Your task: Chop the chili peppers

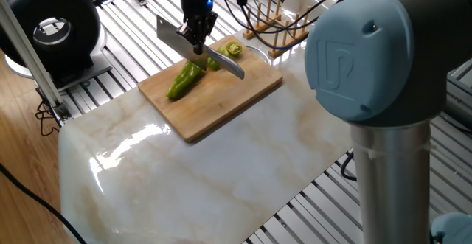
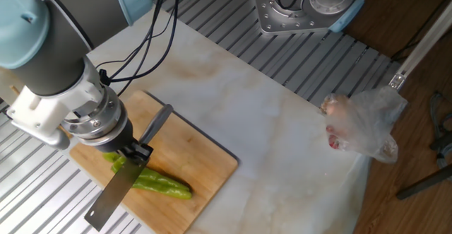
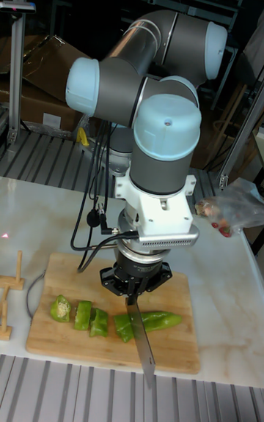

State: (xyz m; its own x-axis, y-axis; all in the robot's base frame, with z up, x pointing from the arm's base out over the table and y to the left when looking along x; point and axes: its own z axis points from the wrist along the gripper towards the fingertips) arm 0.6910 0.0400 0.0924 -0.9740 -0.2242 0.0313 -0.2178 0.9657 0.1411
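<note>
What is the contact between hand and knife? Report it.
Touching. One fixed view shows the hand clamped shut on the knife, which is held across the pepper; the other fixed view shows the same grip.
</note>
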